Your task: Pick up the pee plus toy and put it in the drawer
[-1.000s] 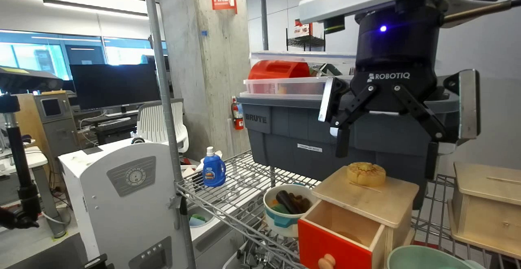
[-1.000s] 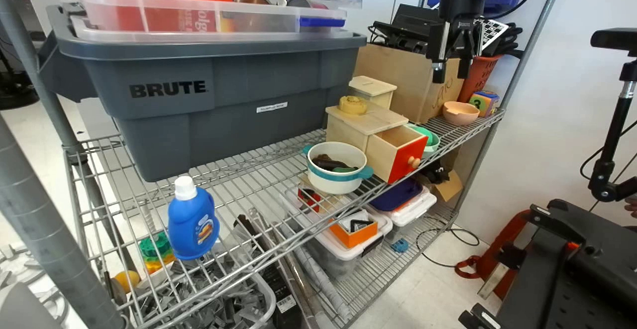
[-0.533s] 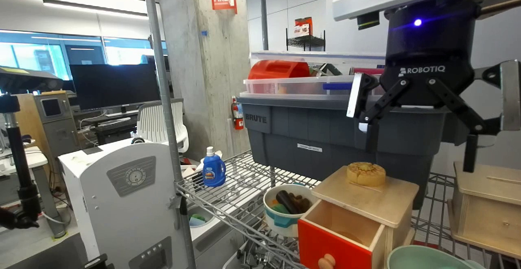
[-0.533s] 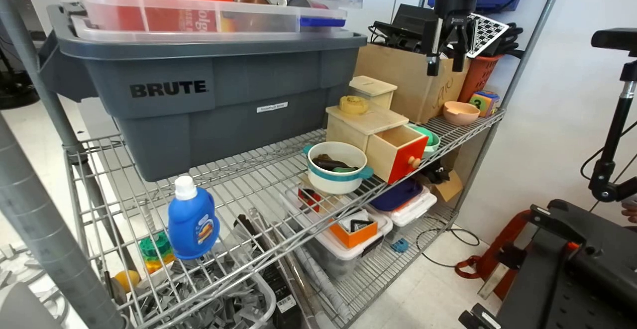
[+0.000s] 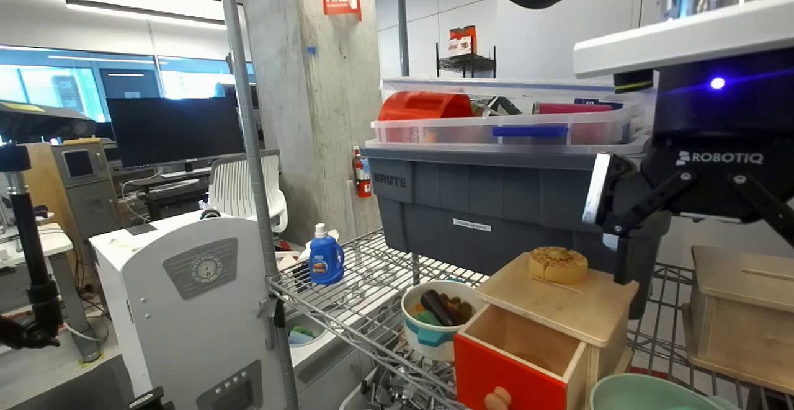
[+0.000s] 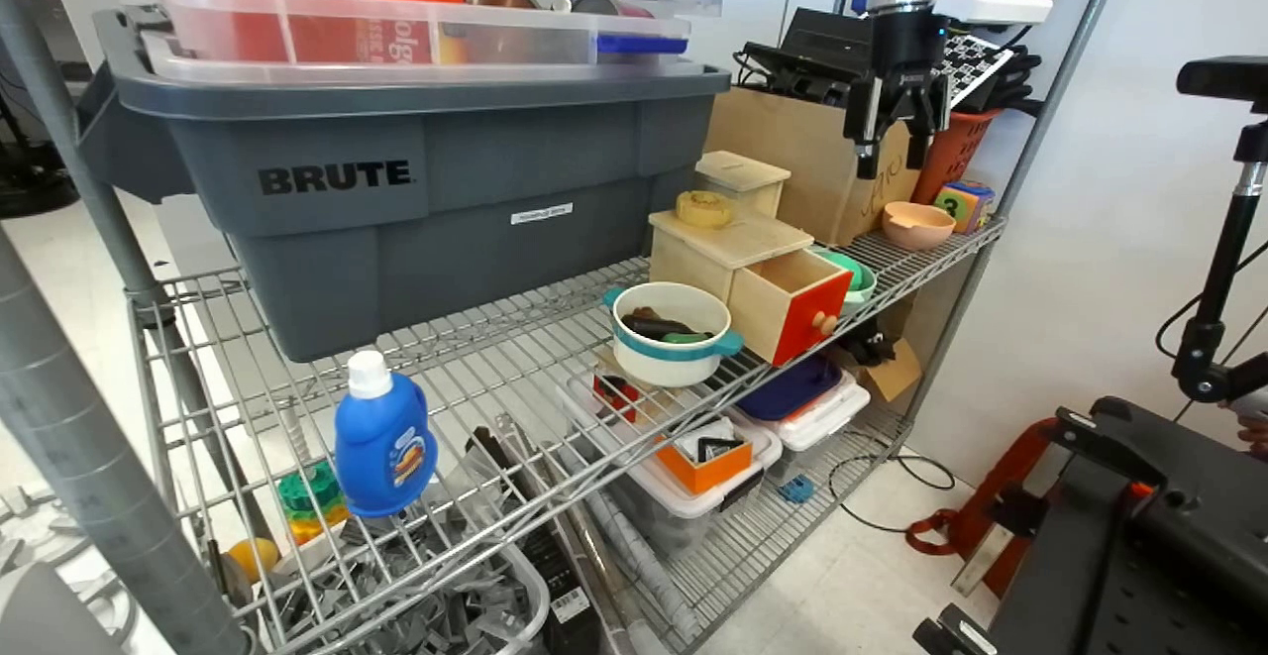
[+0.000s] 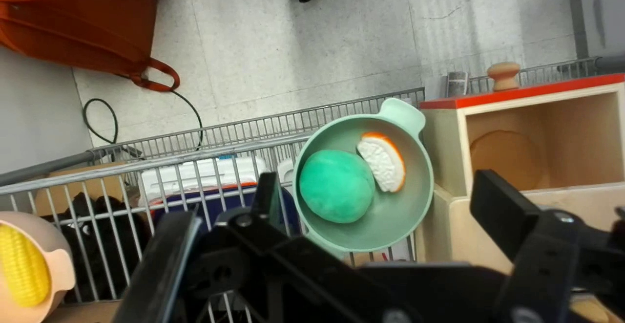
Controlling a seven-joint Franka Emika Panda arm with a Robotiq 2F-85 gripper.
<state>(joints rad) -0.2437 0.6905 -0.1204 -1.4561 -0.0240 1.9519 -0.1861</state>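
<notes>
The pee plus toy, a mint-green plush ball [image 7: 337, 186], lies in a pale green bowl [image 7: 410, 225] in the wrist view. It shows partly in an exterior view [image 6: 842, 267]. The red-fronted drawer [image 7: 527, 91] is pulled open beside the bowl; it also shows in both exterior views [image 5: 512, 369] [image 6: 814, 316]. My gripper [image 7: 381, 191] is open, with nothing between its fingers, and is above the shelf [image 6: 892, 160]. In the wrist view the ball and most of the bowl appear between the fingers, the ball nearer the left finger. One finger is cut off in an exterior view.
A toy orange slice [image 7: 383, 161] lies beside the ball in the bowl. A yellow round toy [image 5: 558, 265] sits on the drawer's box. A white pot [image 6: 666, 363] stands beside the drawer, a peach bowl [image 6: 916, 229] farther along. The grey tote [image 6: 475, 239] stands behind.
My open gripper has moved to the right and looks larger in an exterior view. It rose slightly, then came down over the last half second. The drawer and bowl have not moved.
</notes>
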